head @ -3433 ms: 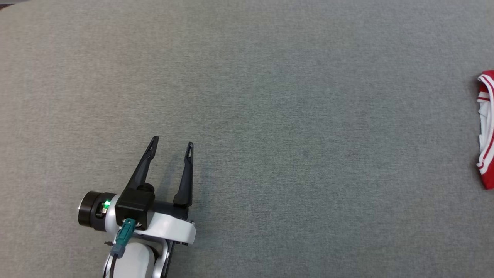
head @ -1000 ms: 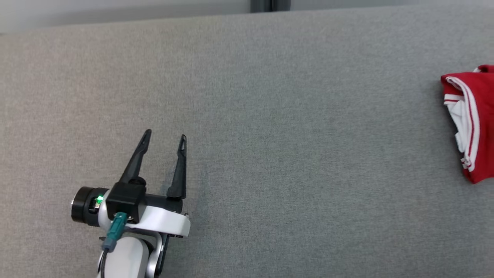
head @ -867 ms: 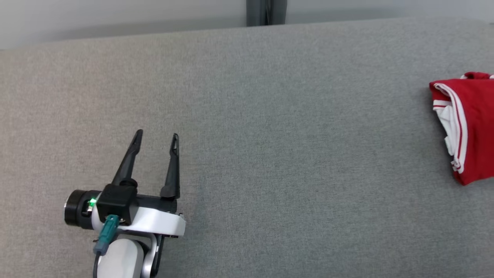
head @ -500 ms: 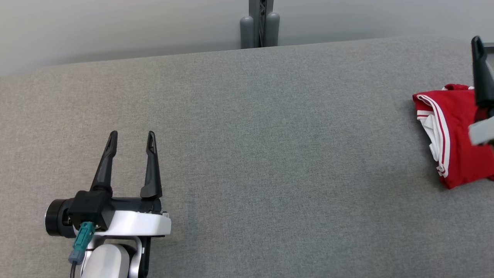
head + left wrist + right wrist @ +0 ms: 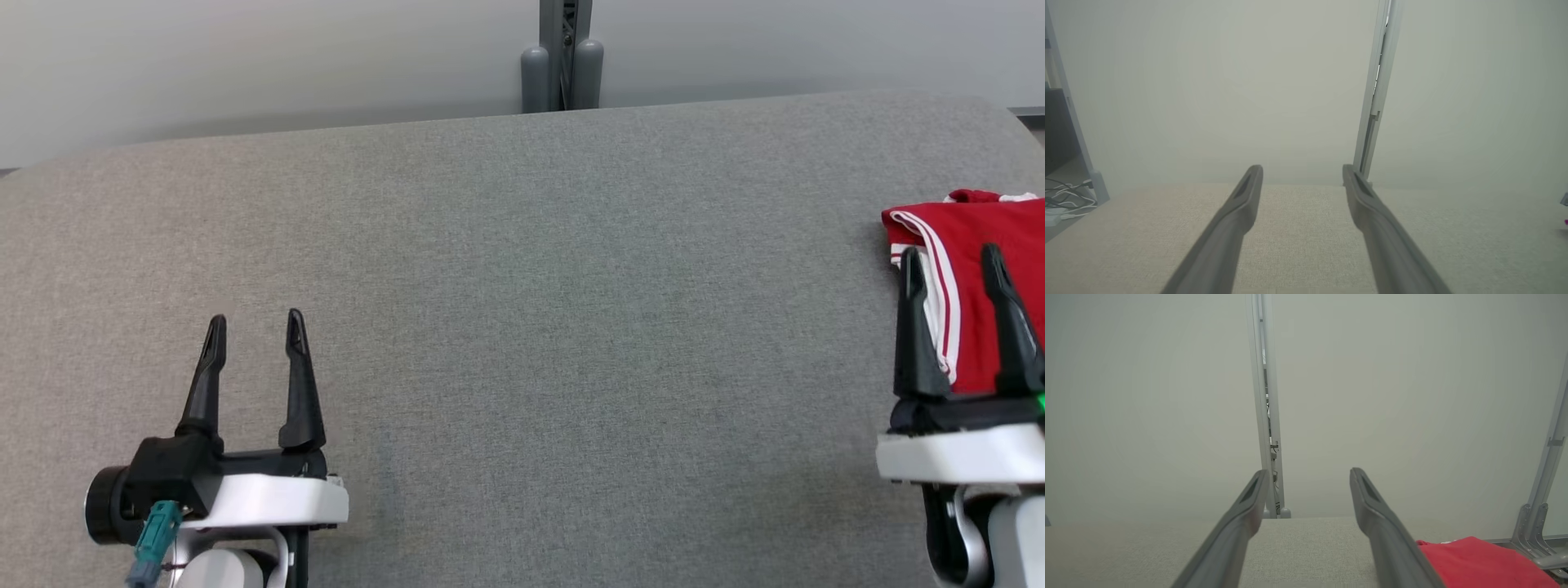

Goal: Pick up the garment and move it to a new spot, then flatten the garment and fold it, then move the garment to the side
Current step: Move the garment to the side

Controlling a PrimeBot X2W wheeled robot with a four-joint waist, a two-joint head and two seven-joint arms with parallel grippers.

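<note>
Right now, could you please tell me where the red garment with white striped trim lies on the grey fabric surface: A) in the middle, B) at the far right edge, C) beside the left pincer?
B: the red garment with white striped trim lies at the right edge of the grey fabric surface, by the open right pincer.

Garment (image 5: 971, 245) on the table (image 5: 522, 327), far right

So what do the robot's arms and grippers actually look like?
The left gripper and right gripper each have two long, tapering black fingers, slotted near the tips, on a black block and a white wrist shell. The left wrist carries a teal plug and a round black cap. A green light glows on the right wrist.
</note>
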